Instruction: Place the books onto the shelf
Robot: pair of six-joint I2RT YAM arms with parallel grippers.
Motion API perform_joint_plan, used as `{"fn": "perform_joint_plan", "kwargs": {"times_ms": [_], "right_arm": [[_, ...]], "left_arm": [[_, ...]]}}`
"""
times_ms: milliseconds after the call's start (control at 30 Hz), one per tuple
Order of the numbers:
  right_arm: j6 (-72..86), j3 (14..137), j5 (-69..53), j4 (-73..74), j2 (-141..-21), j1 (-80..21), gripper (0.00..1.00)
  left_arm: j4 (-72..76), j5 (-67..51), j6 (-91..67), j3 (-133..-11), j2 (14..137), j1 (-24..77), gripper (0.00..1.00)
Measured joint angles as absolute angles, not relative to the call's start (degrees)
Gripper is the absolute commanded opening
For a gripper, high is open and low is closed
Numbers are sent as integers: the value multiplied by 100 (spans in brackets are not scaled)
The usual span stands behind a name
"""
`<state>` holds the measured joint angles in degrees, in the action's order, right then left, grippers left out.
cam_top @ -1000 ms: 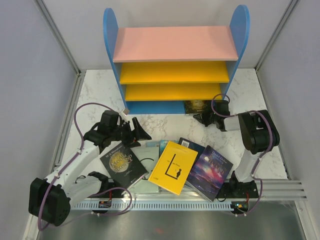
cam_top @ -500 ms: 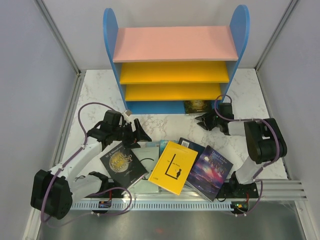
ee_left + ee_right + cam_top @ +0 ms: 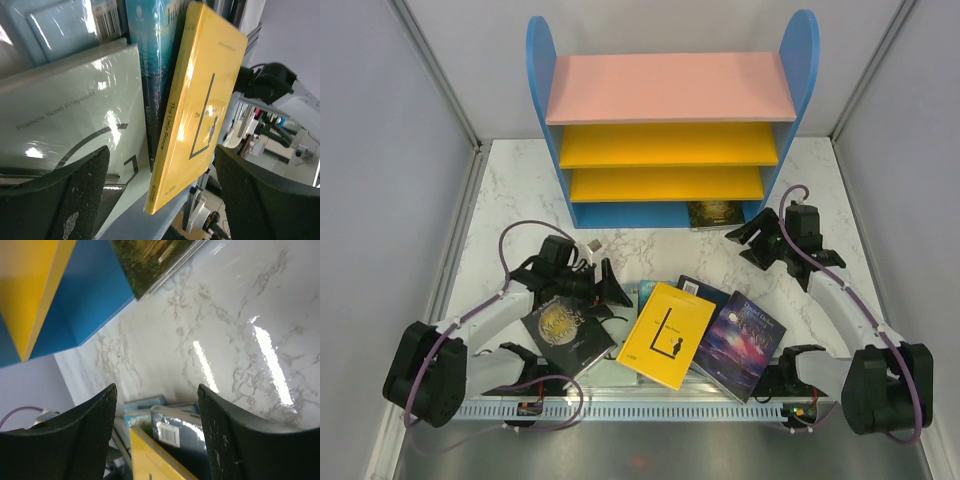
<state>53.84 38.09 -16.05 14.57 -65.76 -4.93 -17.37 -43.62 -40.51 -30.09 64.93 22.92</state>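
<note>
The shelf (image 3: 670, 90) stands at the back, with blue sides, a pink top and two yellow boards. A green-gold book (image 3: 716, 213) lies at its blue base, its corner (image 3: 150, 257) free of any grip. My right gripper (image 3: 742, 242) hangs open just right of it, empty (image 3: 157, 430). The other books lie fanned at the front: black with a moon (image 3: 565, 330), yellow (image 3: 668, 333), galaxy (image 3: 740, 345). My left gripper (image 3: 610, 287) stands open beside the yellow book's spine (image 3: 165, 130), over a pale book (image 3: 65, 110), holding nothing (image 3: 160, 195).
A dark blue book (image 3: 705, 290) and a pale one (image 3: 620, 300) lie partly under the yellow book. Grey walls close in the marble table (image 3: 520, 190) on three sides. A metal rail (image 3: 720, 405) runs along the near edge.
My right gripper has opened and drawn back to the right from the green-gold book at the shelf base. The left gripper has slid nearer to the fanned books.
</note>
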Motion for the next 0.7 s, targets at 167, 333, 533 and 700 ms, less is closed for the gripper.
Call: {"fn": "perform_joint_plan", "kwargs": {"times_ms": [167, 333, 533, 700], "right_arm": [[5408, 3649, -2108, 1675, -5927, -561, 77], [5459, 3170, -2383, 1953, -5205, -703, 77], [5535, 2814, -2460, 2421, -4484, -703, 78], [5529, 2799, -2460, 2801, -4104, -703, 78]], "left_arm": [[-1363, -4421, -4136, -2716, 6558, 2842, 87], [-895, -4410, -4372, -2530, 6608, 3400, 86], [30, -4576, -4882, -2093, 6689, 3771, 79], [1201, -4788, -5472, -1525, 6689, 3846, 68]]}}
